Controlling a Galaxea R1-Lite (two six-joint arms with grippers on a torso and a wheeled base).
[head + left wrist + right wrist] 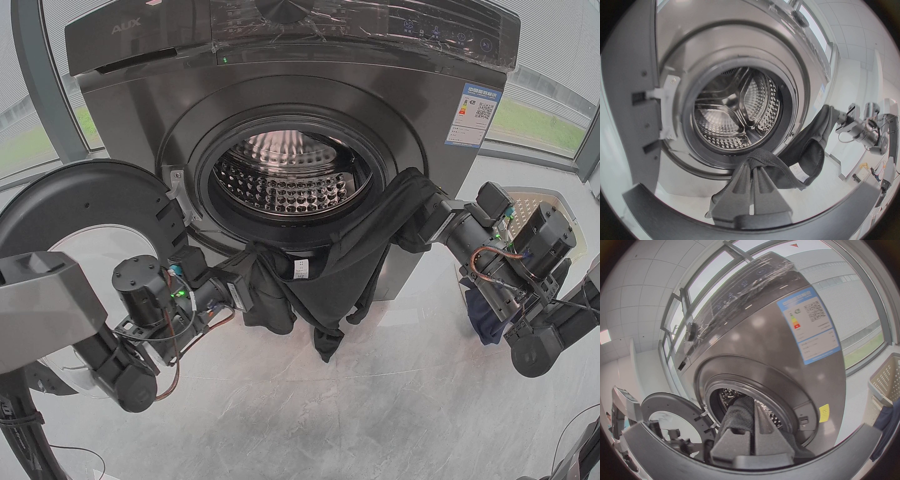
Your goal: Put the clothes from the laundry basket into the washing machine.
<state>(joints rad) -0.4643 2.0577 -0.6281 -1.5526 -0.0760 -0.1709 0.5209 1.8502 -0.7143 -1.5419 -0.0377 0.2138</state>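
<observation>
Glass-walled laundry room: washing machine (281,94), tall windows (537,119), pale stone floor (375,406).

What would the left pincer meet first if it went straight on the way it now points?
Probably the lower rim of the washing machine's door opening, just beyond the black garment the left pincer is shut on; it might clear it into the drum. Depth is unclear.

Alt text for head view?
Left gripper and right gripper each grip a black garment, held spread before the open washing machine, its middle hanging below the drum rim. A blue garment hangs from the laundry basket.
</observation>
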